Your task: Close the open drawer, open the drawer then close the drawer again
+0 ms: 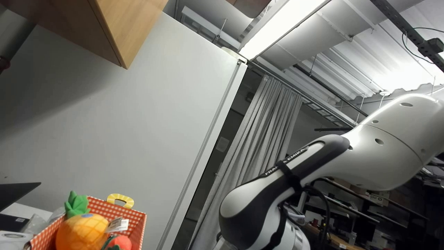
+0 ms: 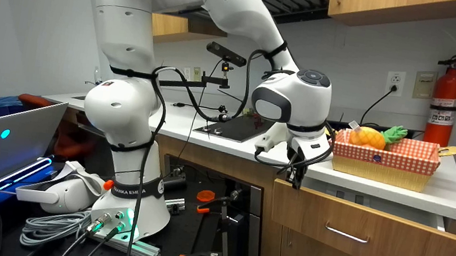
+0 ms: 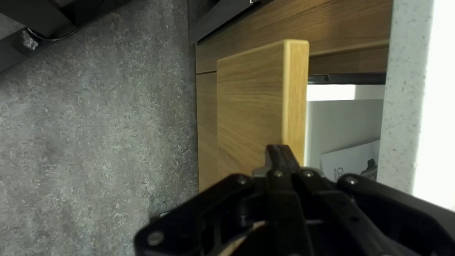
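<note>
Drawer (image 2: 410, 254): wood-fronted, fitted beneath the countertop (image 2: 450, 186); pulled partly out past the counter edge, its front panel (image 3: 252, 110) faced outward.
Drawer handle (image 2: 346, 234): metal bar, fixed across the front panel; placed apart from the gripper.
Gripper (image 3: 278, 146): black, pointed downward in an exterior view; both fingers pressed together; tips positioned at the top edge of the front panel, near one end. Whether the wood is touched cannot be told.
Drawer interior (image 3: 341, 121): pale; a printed white sheet (image 3: 343, 160) and a dark item (image 3: 371, 170), both partly hidden, are shown in the wrist view.
Basket (image 2: 375, 172): lined in red-and-white check, stood on the countertop above the drawer; shown in both exterior views.
Plush pineapple (image 2: 366, 137): orange, green-leaved, tagged; held in the basket.
Red plush item (image 1: 123, 240): seen beside the pineapple in an exterior view; partly cut off.
Fire extinguisher (image 2: 444, 106): red, upright, placed behind one end of the basket.
Arm (image 2: 117, 98): white, bent over from its base (image 2: 146, 219), the gripper hung before the counter edge.
Headset (image 2: 64, 194): white, set down between the laptop (image 2: 1, 130) and the base.
</note>
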{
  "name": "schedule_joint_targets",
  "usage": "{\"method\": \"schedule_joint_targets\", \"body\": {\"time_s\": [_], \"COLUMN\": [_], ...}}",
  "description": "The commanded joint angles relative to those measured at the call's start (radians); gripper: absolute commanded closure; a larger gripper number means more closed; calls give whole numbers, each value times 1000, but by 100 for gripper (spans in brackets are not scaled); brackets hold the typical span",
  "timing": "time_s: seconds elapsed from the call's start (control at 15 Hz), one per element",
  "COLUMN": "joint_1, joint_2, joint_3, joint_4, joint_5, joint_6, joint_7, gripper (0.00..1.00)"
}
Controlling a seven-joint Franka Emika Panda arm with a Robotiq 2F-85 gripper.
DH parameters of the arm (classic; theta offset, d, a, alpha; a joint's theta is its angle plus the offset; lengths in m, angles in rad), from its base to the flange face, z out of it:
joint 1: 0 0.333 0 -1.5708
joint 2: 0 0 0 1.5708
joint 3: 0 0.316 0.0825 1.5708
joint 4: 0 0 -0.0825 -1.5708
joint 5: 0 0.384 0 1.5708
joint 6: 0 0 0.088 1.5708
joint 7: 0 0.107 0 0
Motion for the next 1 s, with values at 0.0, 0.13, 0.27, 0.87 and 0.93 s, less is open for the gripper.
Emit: {"method": "schedule_joint_targets", "body": {"time_s": [0.0, 0.13, 0.27, 0.87, 0.93], "joint_1": [-1, 0, 3, 19, 19], "joint_2": [3, 16, 33, 61, 62], "joint_3": [-10, -10, -5, 61, 68], "joint_4": [-16, -21, -21, 11, 15], "joint_5": [-46, -61, -51, 117, 136], "joint_6": [5, 12, 29, 94, 96], "joint_7": [8, 14, 10, -28, -30], "gripper": [100, 100, 100, 100, 100]}}
